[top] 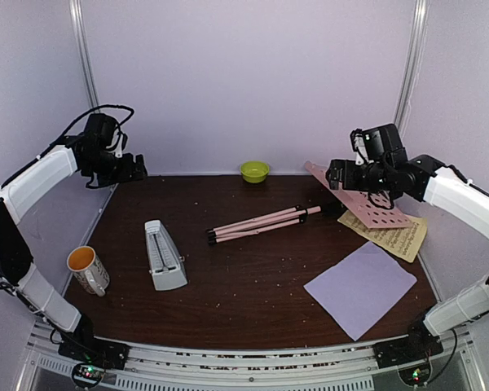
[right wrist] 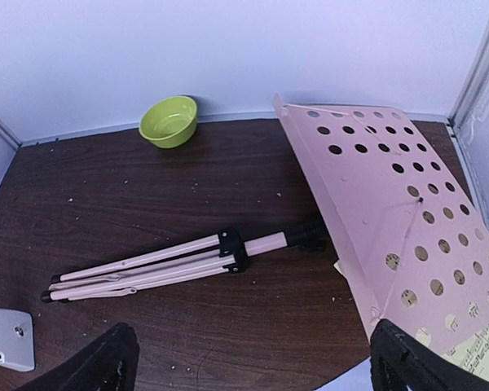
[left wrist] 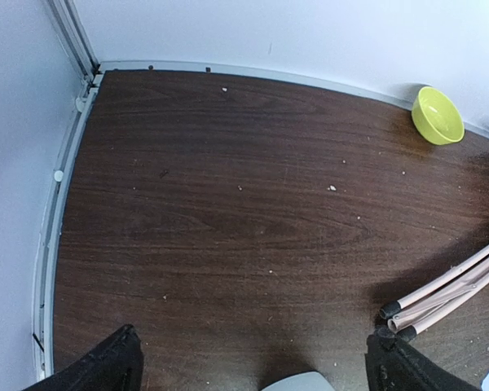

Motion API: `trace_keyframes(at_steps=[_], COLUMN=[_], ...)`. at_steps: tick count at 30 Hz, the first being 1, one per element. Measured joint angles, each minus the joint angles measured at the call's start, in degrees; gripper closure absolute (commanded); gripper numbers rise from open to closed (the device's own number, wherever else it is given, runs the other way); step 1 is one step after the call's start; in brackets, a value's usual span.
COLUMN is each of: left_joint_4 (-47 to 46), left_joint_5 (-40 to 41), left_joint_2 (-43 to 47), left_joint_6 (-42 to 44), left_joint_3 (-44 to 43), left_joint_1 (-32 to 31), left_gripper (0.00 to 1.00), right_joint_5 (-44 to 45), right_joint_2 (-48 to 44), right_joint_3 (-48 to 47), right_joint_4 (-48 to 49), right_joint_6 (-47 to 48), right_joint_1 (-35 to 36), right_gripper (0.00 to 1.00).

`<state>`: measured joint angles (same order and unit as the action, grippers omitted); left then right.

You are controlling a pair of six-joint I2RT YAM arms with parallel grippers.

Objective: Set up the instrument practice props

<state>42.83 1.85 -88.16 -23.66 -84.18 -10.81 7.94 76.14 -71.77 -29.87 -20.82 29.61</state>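
The stand [top: 265, 221] lay on its side across the middle of the table [top: 253, 318], legs folded together and pointing left. Its perforated desk [right wrist: 391, 212] was tipped up at the right rear. The desk's lower edge rested over the yellow page [top: 403, 238] by the right wall. The lavender page [top: 360, 287] lay flat nearer the front right, apart from the stand. The metronome [top: 164, 257] sat left of centre, well apart from the stand's feet. The right gripper [right wrist: 253, 358] hung above the stand near the desk, jaws spread wide and holding nothing. The left gripper [left wrist: 257, 362] hovered over the left rear of the table, also released and empty. A mug [top: 88, 270] stood at the left edge, and a green bowl [top: 255, 170] sat against the back wall.
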Motion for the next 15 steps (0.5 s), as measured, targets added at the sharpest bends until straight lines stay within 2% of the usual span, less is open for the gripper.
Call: trace_keyframes(at_steps=[7, 12, 15], left_joint_4=[-0.33, -0.37, -0.42], left_joint_5=[0.96, 1.01, 0.92], left_joint_2=[0.11, 0.11, 0.09], left_joint_6=[-0.09, -0.37, -0.44], left_joint_3=[-0.07, -0.07, -0.07], left_joint_1=[0.00, 0.00, 0.00], left_gripper=[0.02, 0.02, 0.02], right_joint_5=[2.47, 2.86, 2.58], right_joint_2=[0.04, 0.07, 1.03], right_joint_3=[-5.05, -6.21, -6.10], right_joint_4=[-5.51, -6.34, -6.73], right_joint_6=[-10.62, -20.87, -22.43], right_joint_1=[-6.19, -6.49, -6.54], right_gripper=[0.00, 0.00, 0.00])
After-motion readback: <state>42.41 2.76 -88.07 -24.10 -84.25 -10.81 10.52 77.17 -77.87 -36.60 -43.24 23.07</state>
